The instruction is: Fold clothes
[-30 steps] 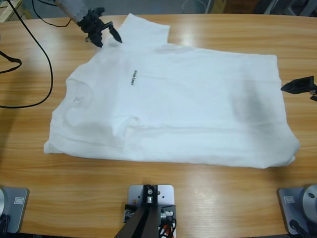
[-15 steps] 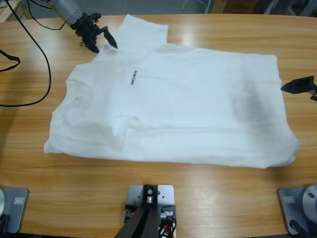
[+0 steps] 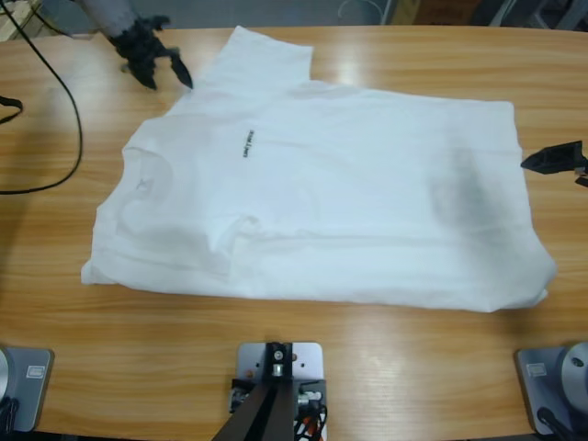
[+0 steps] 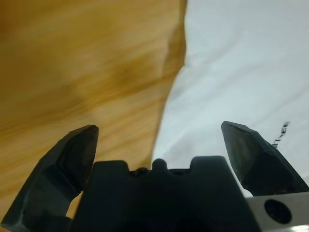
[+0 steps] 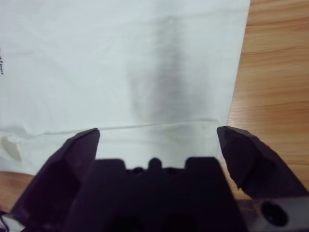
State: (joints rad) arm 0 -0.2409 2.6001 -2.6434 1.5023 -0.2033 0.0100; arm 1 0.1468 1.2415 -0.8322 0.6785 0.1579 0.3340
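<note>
The shirt [image 3: 322, 193] lies across the middle of the table [image 3: 367, 367], lower side already folded over. It looks light and floppy, so I'd pinch a hem corner or sleeve edge. Left gripper [image 3: 154, 62], upper left, gapes empty. Right gripper [image 3: 551, 159], far right, also open. Bare wood all round.

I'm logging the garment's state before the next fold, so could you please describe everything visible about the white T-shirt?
The white T-shirt lies on the wooden table, neck toward the picture's left, tiny dark print on its chest. It looks like soft fabric. Its near long side is folded inward, one sleeve sticking out at the far edge. Neither gripper touches it.
</note>
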